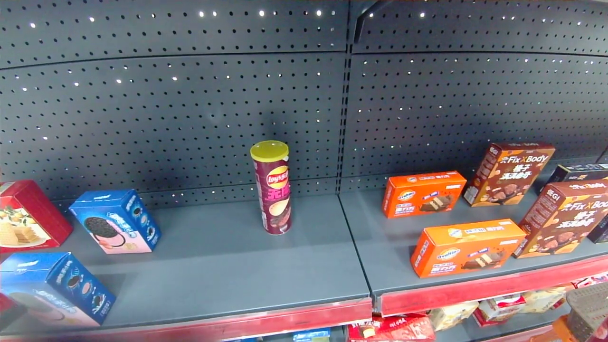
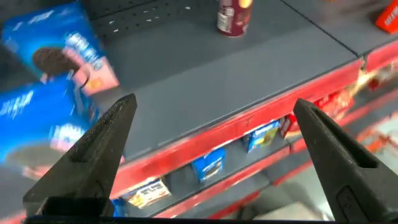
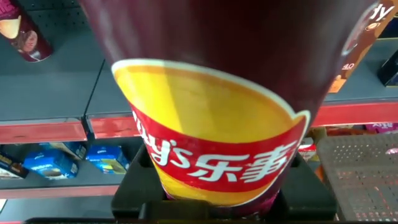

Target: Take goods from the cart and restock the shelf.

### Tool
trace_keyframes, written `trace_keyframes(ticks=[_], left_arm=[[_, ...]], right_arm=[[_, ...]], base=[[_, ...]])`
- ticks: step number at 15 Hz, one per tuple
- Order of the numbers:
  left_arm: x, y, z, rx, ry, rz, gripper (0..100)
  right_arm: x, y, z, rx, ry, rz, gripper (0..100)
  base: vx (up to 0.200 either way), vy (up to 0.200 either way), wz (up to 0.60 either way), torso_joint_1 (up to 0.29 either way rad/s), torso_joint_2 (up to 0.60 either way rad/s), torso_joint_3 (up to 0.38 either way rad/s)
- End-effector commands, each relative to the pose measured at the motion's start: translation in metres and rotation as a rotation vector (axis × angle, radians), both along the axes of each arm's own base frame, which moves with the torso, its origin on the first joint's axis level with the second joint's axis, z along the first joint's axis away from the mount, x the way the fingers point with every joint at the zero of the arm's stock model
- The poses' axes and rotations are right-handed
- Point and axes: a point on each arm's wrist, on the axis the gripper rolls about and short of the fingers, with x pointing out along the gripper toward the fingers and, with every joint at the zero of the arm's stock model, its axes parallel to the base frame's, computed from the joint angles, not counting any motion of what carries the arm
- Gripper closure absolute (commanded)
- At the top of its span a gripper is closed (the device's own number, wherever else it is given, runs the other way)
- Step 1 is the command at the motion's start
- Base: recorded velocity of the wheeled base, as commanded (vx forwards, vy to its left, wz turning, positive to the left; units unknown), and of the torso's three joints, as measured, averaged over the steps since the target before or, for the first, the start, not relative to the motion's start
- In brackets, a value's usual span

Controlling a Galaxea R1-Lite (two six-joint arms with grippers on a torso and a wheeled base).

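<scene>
A maroon chips can (image 1: 273, 187) with a yellow lid stands upright on the grey shelf (image 1: 228, 266), near the back panel. A second maroon chips can (image 3: 211, 106) sits close before the right wrist camera, held in my right gripper (image 3: 217, 214), in front of the shelf edge. The standing can (image 3: 25, 31) is seen far off on the shelf in that view. My left gripper (image 2: 214, 102) is open with nothing between its fingers, hovering before the red shelf lip (image 2: 249, 121), with the standing can (image 2: 233, 17) beyond it.
Blue cookie boxes (image 1: 116, 221) and a red box (image 1: 26, 216) lie on the shelf's left. Orange boxes (image 1: 468, 247) and brown boxes (image 1: 510, 173) fill the right section. A grey cart basket (image 1: 589, 308) is at the lower right. More goods sit on the lower shelf (image 3: 56, 162).
</scene>
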Motion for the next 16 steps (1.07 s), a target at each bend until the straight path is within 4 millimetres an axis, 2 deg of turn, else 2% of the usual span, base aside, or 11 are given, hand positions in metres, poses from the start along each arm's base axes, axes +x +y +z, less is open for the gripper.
trace_keyframes(ticks=[1, 3, 5, 6, 10, 11, 13, 16], left_arm=[[0.029, -0.025, 0.018, 0.104, 0.102, -0.067, 0], [0.045, -0.039, 0.026, 0.096, 0.144, -0.069, 0], [0.063, -0.053, 0.026, 0.028, 0.232, -0.126, 0], [0.071, -0.056, 0.028, -0.014, 0.234, -0.185, 0], [0.101, -0.068, 0.042, -0.068, 0.206, -0.18, 0], [0.119, -0.075, 0.046, -0.089, 0.165, -0.16, 0], [0.149, -0.086, 0.044, -0.098, 0.143, -0.119, 0], [0.165, -0.092, 0.035, -0.056, 0.196, -0.061, 0]], right_arm=[[-0.001, 0.0, 0.0, 0.001, -0.003, 0.001, 100], [-0.001, 0.0, 0.003, 0.002, -0.012, 0.0, 100], [0.0, 0.0, 0.004, 0.002, -0.009, 0.0, 100], [0.0, 0.0, 0.003, 0.002, -0.007, 0.0, 100], [0.001, 0.0, -0.001, 0.0, 0.005, 0.001, 100], [0.001, 0.0, -0.001, 0.002, 0.005, 0.004, 100], [0.0, 0.0, 0.002, 0.003, -0.007, 0.001, 100], [-0.001, 0.0, 0.003, 0.005, -0.014, -0.004, 100]], base=[[0.0, 0.0, 0.0, 0.0, 0.0, 0.0], [0.0, 0.0, 0.0, 0.0, 0.0, 0.0], [0.0, 0.0, 0.0, 0.0, 0.0, 0.0], [0.0, 0.0, 0.0, 0.0, 0.0, 0.0], [0.0, 0.0, 0.0, 0.0, 0.0, 0.0], [0.0, 0.0, 0.0, 0.0, 0.0, 0.0], [0.0, 0.0, 0.0, 0.0, 0.0, 0.0], [0.0, 0.0, 0.0, 0.0, 0.0, 0.0]])
